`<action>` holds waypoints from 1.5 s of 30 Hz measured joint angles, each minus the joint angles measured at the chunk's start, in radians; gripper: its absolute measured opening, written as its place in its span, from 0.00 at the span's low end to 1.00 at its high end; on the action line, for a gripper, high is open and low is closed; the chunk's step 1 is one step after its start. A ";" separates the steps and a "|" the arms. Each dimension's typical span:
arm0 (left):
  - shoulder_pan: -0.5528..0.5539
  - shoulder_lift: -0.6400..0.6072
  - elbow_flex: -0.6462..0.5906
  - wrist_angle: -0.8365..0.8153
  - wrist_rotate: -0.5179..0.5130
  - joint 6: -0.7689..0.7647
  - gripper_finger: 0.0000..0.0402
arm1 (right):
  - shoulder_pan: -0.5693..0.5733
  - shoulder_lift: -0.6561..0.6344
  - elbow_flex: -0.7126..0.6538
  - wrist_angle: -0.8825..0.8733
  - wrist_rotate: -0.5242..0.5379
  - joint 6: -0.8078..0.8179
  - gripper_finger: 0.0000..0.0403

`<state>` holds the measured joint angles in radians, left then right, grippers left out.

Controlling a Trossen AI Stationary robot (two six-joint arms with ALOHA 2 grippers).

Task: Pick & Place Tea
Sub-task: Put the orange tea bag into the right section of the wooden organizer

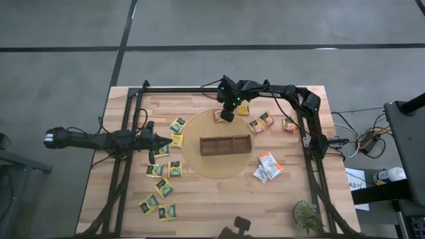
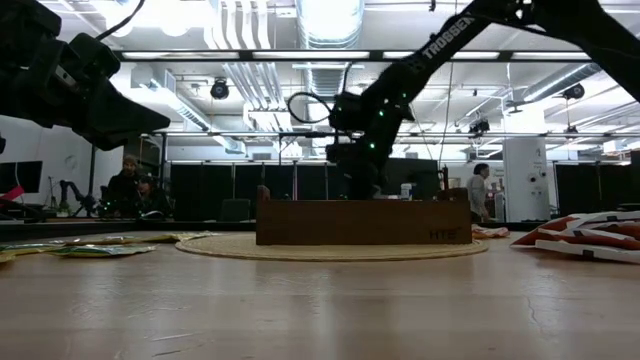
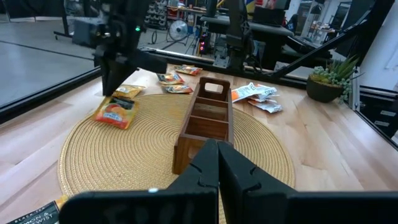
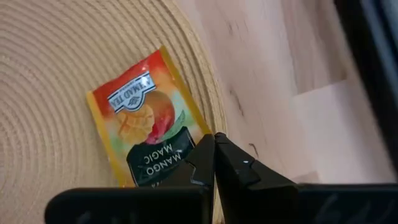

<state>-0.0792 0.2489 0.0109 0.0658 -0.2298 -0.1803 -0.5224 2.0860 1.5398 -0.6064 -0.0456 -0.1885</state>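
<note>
Where closed right jaws cover it, orange packet (image 4: 144,129) lower edge hidden.

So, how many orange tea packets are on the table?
5 orange packets: one on the mat's far edge, one just right of it, two side by side further right, one farthest right. Some may be hidden.
</note>
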 joint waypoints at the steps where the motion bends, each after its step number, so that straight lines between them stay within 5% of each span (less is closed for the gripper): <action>1: 0.000 0.000 0.000 0.000 0.000 0.000 0.00 | 0.015 -0.009 0.004 -0.019 0.034 -0.003 0.02; 14: 0.000 0.000 0.000 0.000 0.000 0.000 0.00 | 0.188 -0.183 -0.005 -0.077 0.332 -0.013 0.02; 26: 0.000 0.000 0.000 0.000 0.000 0.000 0.00 | 0.183 -0.188 -0.030 -0.051 0.326 -0.008 0.02; 33: 0.000 0.000 0.000 0.000 0.000 0.000 0.00 | 0.129 -0.188 -0.086 0.015 0.233 -0.030 0.03; 45: 0.000 0.000 0.000 0.000 0.000 0.000 0.00 | 0.113 -0.142 -0.105 0.078 0.175 -0.088 0.32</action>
<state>-0.0790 0.2493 0.0112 0.0658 -0.2298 -0.1803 -0.4094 1.9437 1.4349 -0.5280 0.1295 -0.2764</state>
